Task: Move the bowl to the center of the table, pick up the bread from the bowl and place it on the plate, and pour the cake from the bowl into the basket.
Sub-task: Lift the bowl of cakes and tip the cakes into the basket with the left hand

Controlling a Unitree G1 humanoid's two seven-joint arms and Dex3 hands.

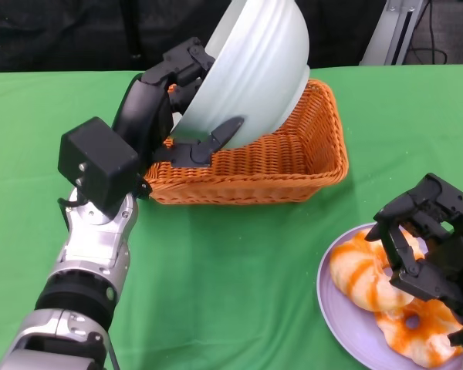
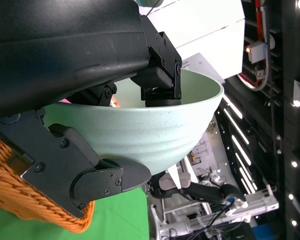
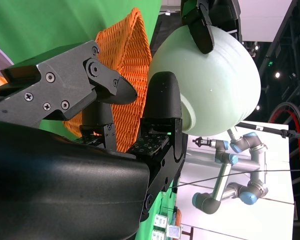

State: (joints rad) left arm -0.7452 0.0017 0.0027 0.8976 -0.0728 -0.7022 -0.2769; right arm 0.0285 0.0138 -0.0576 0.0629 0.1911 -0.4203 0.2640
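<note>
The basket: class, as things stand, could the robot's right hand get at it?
Probably yes. The right hand hovers over the plate holding nothing, and bare cloth lies between it and the basket; only the tilted bowl and the left hand cover the basket's far and left parts.

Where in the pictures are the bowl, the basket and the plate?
bowl (image 1: 251, 69), head view, on its ribbed outer wall.
basket (image 1: 247, 185), head view, on its woven front wall.
plate (image 1: 347, 320), head view, on the bare purple rim left of the bread.

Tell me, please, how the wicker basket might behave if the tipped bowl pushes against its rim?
The basket looks light and woven, so it would probably slide on the green cloth. Its low, wide shape suggests it won't tip. The weave likely flexes slightly under the bowl.
</note>
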